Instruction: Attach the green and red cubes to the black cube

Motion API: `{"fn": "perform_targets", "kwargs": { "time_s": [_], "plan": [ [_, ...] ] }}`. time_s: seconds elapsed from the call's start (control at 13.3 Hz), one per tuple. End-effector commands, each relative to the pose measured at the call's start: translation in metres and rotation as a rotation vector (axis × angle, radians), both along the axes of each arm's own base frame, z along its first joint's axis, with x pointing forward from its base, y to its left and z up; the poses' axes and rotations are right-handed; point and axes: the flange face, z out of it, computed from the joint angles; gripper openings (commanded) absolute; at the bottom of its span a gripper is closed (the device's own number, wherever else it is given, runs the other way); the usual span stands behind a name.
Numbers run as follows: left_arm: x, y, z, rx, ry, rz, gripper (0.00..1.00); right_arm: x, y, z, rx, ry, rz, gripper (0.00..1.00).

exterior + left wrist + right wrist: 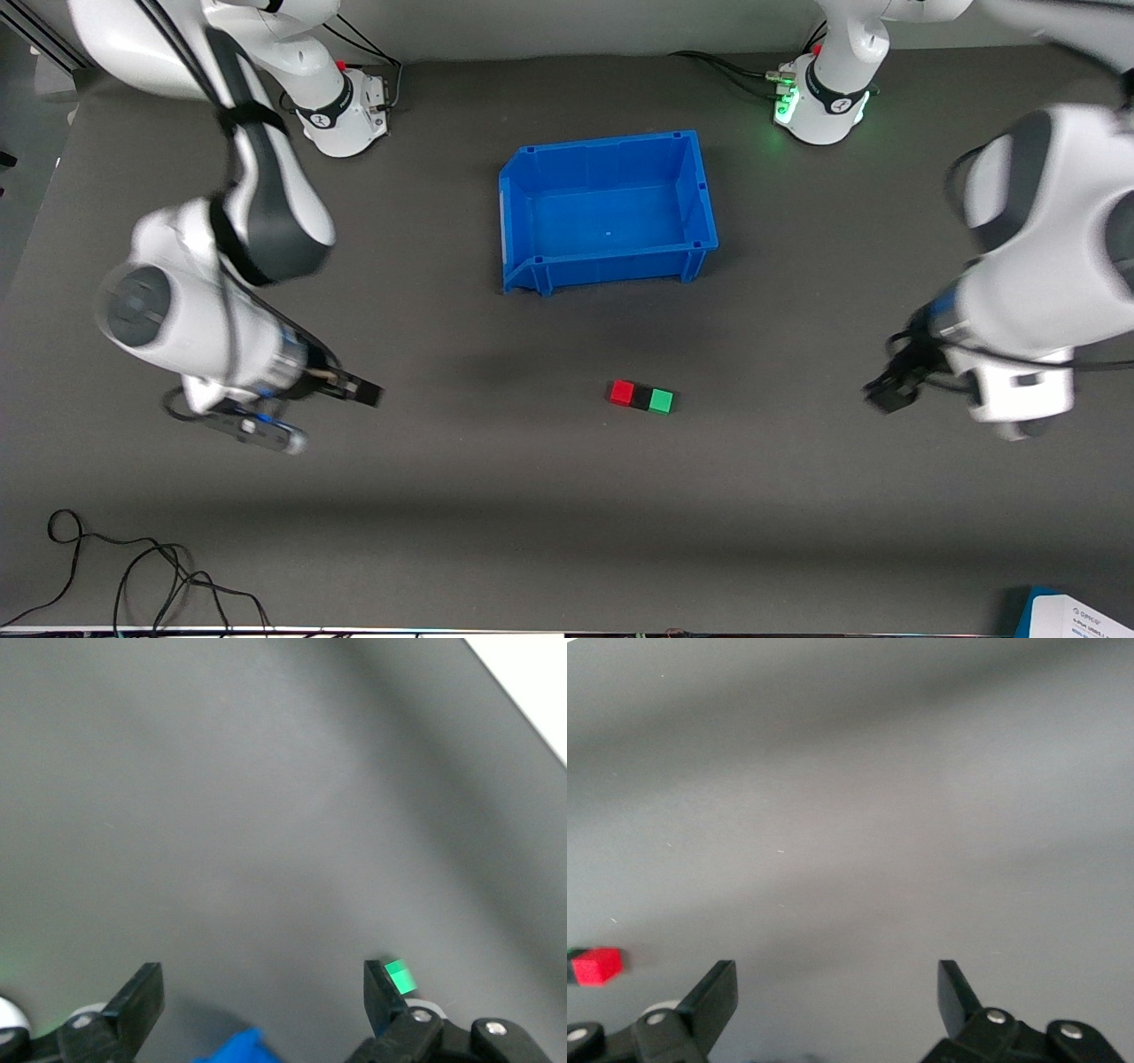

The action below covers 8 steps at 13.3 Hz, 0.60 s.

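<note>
So the red cube [622, 392], black cube [641, 398] and green cube [661, 400] sit touching in a row on the surface [496, 496]. Left gripper [890, 390] and right gripper [359, 390] hover well apart from them, jaws spread and holding nothing.

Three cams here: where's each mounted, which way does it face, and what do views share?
Front: high across the table, facing both bases; shows both arms, blue bin, joined cube row.
Left wrist: on left arm, facing the table; open fingers, green cube.
Right wrist: on right arm, facing the table; open fingers, red cube.
Shared: green cube, red cube.
</note>
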Motion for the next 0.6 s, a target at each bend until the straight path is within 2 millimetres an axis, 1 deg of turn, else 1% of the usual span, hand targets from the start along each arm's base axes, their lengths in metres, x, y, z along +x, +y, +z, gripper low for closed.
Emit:
{"fn": "perform_targets", "kwargs": {
  "time_s": [0.0,0.08,0.15,0.23,0.3,0.38,0.45,0.53],
  "plan": [
    [-0.022,0.061,0.037,-0.020,0.031,-0.146,1.00,-0.036,-0.048,0.027,0.006,-0.007,0.147,1.00],
    [-0.029,0.081,0.046,-0.028,0.045,-0.195,1.00,-0.043,-0.061,0.032,0.005,0.013,0.177,1.00],
    [-0.036,0.101,0.057,-0.037,0.050,-0.238,1.00,-0.052,-0.072,0.042,0.006,0.019,0.191,1.00],
    [-0.043,0.115,0.066,-0.043,0.052,-0.282,1.00,-0.060,-0.082,0.051,0.006,0.010,0.217,1.00],
    [-0.050,0.125,0.071,-0.051,0.070,-0.326,1.00,-0.070,-0.088,0.059,-0.012,0.001,0.232,1.00],
    [-0.057,0.133,0.077,-0.048,0.084,-0.365,1.00,-0.081,-0.092,0.061,-0.036,0.001,0.237,1.00],
    [-0.064,0.137,0.083,-0.046,0.099,-0.408,1.00,-0.091,-0.093,0.071,-0.067,-0.014,0.247,1.00],
    [-0.069,0.141,0.088,-0.056,0.105,-0.443,1.00,-0.097,-0.096,0.083,-0.103,-0.023,0.266,1.00]
  ]
}}
